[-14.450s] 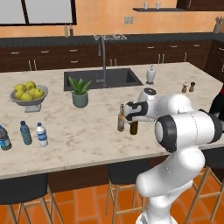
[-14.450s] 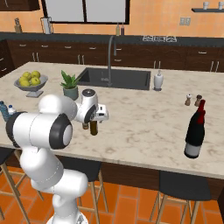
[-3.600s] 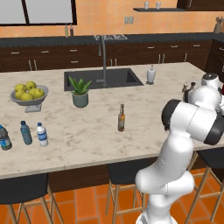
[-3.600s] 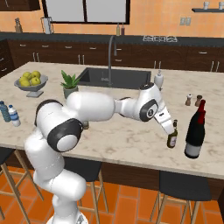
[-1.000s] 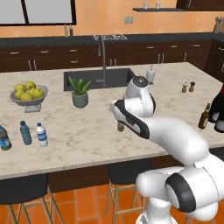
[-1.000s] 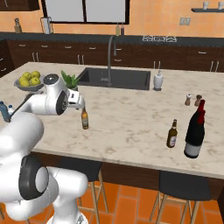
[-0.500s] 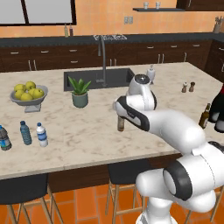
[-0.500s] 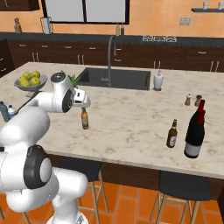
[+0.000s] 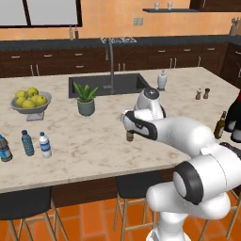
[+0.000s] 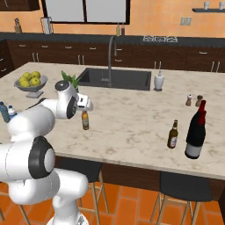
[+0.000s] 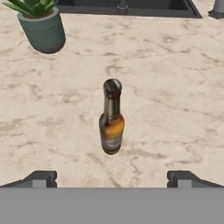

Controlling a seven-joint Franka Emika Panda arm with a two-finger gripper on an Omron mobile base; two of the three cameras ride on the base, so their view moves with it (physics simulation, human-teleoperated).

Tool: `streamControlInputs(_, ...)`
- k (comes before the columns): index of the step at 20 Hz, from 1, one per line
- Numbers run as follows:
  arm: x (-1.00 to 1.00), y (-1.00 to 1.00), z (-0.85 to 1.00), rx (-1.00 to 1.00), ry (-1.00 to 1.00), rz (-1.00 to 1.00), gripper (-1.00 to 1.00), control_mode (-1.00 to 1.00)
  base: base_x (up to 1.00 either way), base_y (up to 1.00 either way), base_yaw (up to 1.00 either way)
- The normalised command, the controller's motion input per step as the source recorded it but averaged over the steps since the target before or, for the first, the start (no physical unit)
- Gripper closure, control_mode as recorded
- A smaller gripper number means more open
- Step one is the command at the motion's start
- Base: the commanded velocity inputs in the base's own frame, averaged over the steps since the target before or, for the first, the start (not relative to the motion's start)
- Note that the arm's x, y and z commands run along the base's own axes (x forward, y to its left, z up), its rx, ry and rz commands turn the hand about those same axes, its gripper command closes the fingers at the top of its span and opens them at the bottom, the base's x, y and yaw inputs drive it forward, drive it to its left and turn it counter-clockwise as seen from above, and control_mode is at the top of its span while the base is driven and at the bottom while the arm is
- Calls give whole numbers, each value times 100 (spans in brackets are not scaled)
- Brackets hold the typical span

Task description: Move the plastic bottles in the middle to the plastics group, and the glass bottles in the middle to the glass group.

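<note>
An amber-brown slim bottle [image 11: 111,118] with a pale label stands upright mid-counter, also seen behind my hand [image 9: 130,137] and just right of it [image 10: 85,119]. My gripper [image 11: 111,180] is open, its fingertips wide apart, a short way in front of the bottle and not touching it. The other slim dark bottle [image 10: 173,135] stands beside the large black bottle with a red band [image 10: 195,132] at the right end. A small blue-capped plastic bottle [image 9: 45,145] stands by the blue-tinted bottle [image 9: 27,142] and the dark-labelled clear bottle [image 9: 4,149] at the left.
A potted plant [image 9: 86,101] and a fruit bowl [image 9: 30,101] sit left of the sink [image 9: 108,84]. A soap dispenser [image 9: 162,81] and salt and pepper shakers [image 9: 202,93] stand at the back right. Stools line the counter's near edge.
The arm swung back from the counter's right end, where it left a slim bottle by the black bottle. In the last second the hand edged closer to the amber bottle.
</note>
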Motion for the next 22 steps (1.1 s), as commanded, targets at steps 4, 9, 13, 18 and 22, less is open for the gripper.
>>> streamControlInputs(4,4,0,-34,0,-4,0,-100,-100,0,0,0)
streamControlInputs(9,6,0,-17,0,-2,0,-100,-100,0,0,0)
streamControlInputs(13,17,0,0,0,1,0,-100,-100,0,0,0)
streamControlInputs(18,27,0,0,0,5,0,-100,-100,0,0,0)
streamControlInputs(22,20,0,-6,0,7,0,-100,-100,0,0,0)
